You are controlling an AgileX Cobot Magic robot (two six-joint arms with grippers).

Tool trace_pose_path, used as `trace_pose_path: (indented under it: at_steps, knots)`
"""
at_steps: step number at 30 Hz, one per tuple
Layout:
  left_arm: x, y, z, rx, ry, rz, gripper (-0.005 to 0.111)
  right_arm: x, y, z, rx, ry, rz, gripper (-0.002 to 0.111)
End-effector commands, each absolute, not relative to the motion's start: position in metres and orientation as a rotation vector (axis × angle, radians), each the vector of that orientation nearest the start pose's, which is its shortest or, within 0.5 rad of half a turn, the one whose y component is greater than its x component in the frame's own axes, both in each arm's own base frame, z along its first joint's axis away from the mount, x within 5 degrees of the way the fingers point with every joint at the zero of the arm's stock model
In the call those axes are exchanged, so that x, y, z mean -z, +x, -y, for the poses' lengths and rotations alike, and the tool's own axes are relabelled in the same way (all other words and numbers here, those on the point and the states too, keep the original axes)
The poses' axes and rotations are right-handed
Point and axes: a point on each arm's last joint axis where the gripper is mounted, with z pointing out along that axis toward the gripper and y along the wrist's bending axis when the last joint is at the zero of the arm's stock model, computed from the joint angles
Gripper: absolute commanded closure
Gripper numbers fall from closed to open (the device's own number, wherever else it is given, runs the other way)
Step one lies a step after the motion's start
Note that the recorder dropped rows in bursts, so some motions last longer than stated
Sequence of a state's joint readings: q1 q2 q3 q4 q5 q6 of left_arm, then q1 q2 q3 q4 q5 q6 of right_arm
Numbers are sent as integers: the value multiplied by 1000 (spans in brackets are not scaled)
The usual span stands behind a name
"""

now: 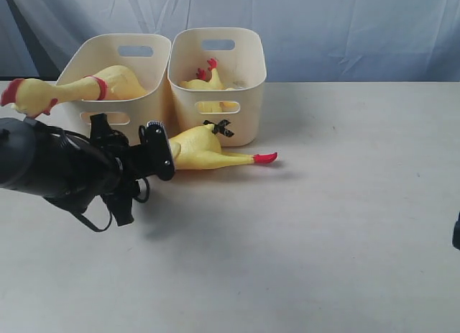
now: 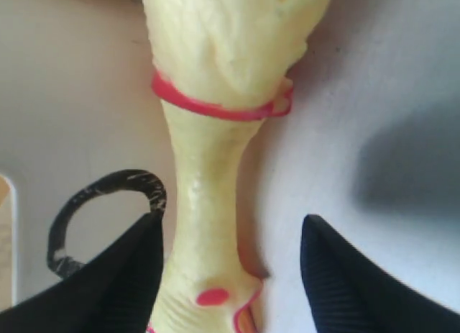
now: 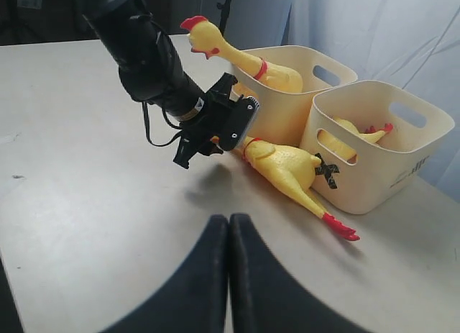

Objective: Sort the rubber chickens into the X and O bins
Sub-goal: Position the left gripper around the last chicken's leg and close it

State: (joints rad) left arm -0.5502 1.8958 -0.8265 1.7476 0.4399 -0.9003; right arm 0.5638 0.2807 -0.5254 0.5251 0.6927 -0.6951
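Closest in, from the left wrist: black fingers (image 2: 122,275) of the left hand (image 2: 233,225), spread wide, one on each side of a yellow neck. Released, then, gripping nothing; contact with the rubber, cannot tell. Red band (image 2: 215,106) around that neck just ahead of the fingertips.

Out to the exterior view for the owner of the neck: loose chicken (image 1: 205,147), lying on its side on the table (image 1: 323,239). Body just in front of the X bin (image 1: 244,96), half covering the black X (image 1: 221,128). Red feet (image 1: 266,158) pointing off to the right.

Over to the O bin (image 1: 147,106), on the left, right beside its twin. Second chicken (image 1: 115,81) with its body inside, neck and red-combed head (image 1: 21,94) hanging out over the rim. For the marking, only a black ring (image 2: 118,176) beside one finger, seen from the left wrist.

Inside the X bin, third chicken (image 1: 205,83), lying low, one red tip poking up.

And the right hand (image 3: 228,229): clenched tight, holding nothing, hanging above bare table, well apart from bins and chickens.
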Motion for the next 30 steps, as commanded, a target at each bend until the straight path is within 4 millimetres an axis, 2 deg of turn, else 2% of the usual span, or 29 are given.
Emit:
trace_pose_path:
  at_steps: [1,11,21,30]
  knots:
    - [-120,310,148,-621,1445,-1994,52,-316,29,-52,-492,-948,-1599,108]
    - [-117,309,152,-570,1467,-1995,53,-316,29,-52,-491,-946,-1597,108]
    - [-96,314,148,-660,1489,-2031,54,-316,29,-52,-491,-946,-1597,108]
    - [-92,316,148,-682,1482,-2043,54,-316,29,-52,-491,-946,-1597,108]
